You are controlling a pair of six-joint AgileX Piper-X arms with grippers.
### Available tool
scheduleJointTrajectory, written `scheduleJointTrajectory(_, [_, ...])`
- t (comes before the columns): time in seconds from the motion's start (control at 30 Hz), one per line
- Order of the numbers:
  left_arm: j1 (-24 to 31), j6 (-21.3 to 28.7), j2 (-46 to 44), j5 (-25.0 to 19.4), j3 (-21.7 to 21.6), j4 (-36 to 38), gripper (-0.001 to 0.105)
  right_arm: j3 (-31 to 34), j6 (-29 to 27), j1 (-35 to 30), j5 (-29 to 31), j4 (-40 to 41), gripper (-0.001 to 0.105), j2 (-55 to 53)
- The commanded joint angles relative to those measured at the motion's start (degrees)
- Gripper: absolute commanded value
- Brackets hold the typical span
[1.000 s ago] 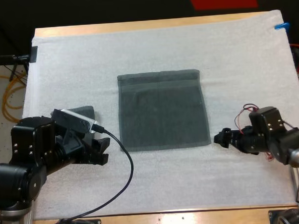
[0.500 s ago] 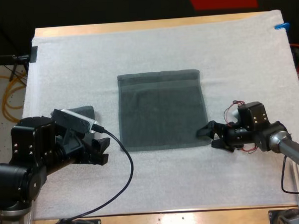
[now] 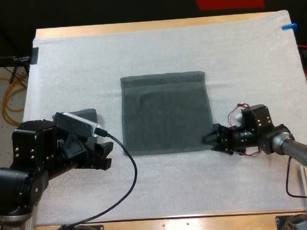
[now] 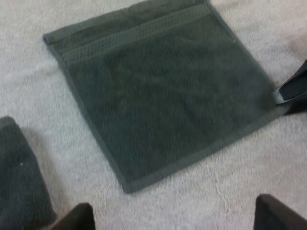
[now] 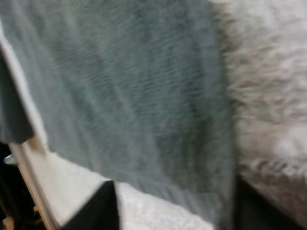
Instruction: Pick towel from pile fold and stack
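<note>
Right tool (image 3: 209, 139): released, fingers spread astride the towel (image 3: 166, 113) at its near right corner.
Grasp: I'd close only once one finger is under the hem, pinching cloth and not the mat (image 3: 155, 48).
Left tool (image 3: 105, 154): released, clear of the near left corner; it likely needs a matching pinch for an even lift.
Towel position: flat, mid-surface.
Folded towel (image 4: 19, 182): beside the left arm.

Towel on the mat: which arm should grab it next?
Probably the right arm: the right gripper is at the towel's near right corner, while the left gripper sits apart from it.
</note>
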Motion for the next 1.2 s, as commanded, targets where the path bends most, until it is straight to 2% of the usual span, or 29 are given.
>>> scheduleJointTrajectory(0.0, [0.0, -2.1, -0.3, -0.5, 1.6, -1.0, 0.065, 0.2, 0.0, 0.0, 2.2, 0.6, 0.009, 0.1])
scheduleJointTrajectory(0.07, [0.0, -5.2, -0.3, -0.6, 4.6, -4.1, 0.065, 0.2, -0.3, 0.0, 4.0, 0.8, 0.001, 0.1])
scheduleJointTrajectory(0.2, [0.0, -12.6, 0.0, -0.6, 13.8, -15.4, 0.065, 0.2, -1.6, 0.0, 4.3, 0.9, 0.001, 0.1])
scheduleJointTrajectory(0.33, [2.0, -16.2, 3.3, -0.3, 20.9, -22.6, 0.065, 0.2, -1.7, 0.0, 4.3, 0.9, 0.001, 0.1])
scheduleJointTrajectory(0.43, [5.6, -16.2, 8.6, 3.7, 24.4, -25.1, 0.065, 0.2, -2.0, 0.0, 3.8, 0.9, 0.001, 0.1])
scheduleJointTrajectory(0.47, [7.3, -16.2, 11.3, 6.6, 25.4, -26.4, 0.065, 0.2, -2.3, 0.0, 3.6, 0.9, 0.001, 0.1])
scheduleJointTrajectory(0.6, [11.8, -15.6, 20.2, 15.6, 26.2, -31.4, 0.065, 0.2, -2.8, 0.0, 3.5, 0.9, 0.001, 0.1])
scheduleJointTrajectory(0.77, [11.7, -12.6, 31.1, 20.2, 26.2, -33.1, 0.065, 0.2, -2.8, 0.0, 3.5, 0.9, 0.001, 0.1])
scheduleJointTrajectory(0.9, [9.7, -10.5, 38.7, 21.3, 26.2, -34.5, 0.065, 0.2, -2.8, 0.0, 3.5, 0.9, 0.001, 0.1])
scheduleJointTrajectory(1.07, [7.6, -10.5, 44.1, 27.4, 26.2, -36.3, 0.065, 0.2, -2.8, 0.0, 2.6, 0.9, 0.001, 0.1])
scheduleJointTrajectory(1.17, [6.6, -10.6, 45.4, 27.4, 25.9, -37.1, 0.065, 0.2, -2.8, 0.0, 2.6, 0.9, 0.001, 0.1])
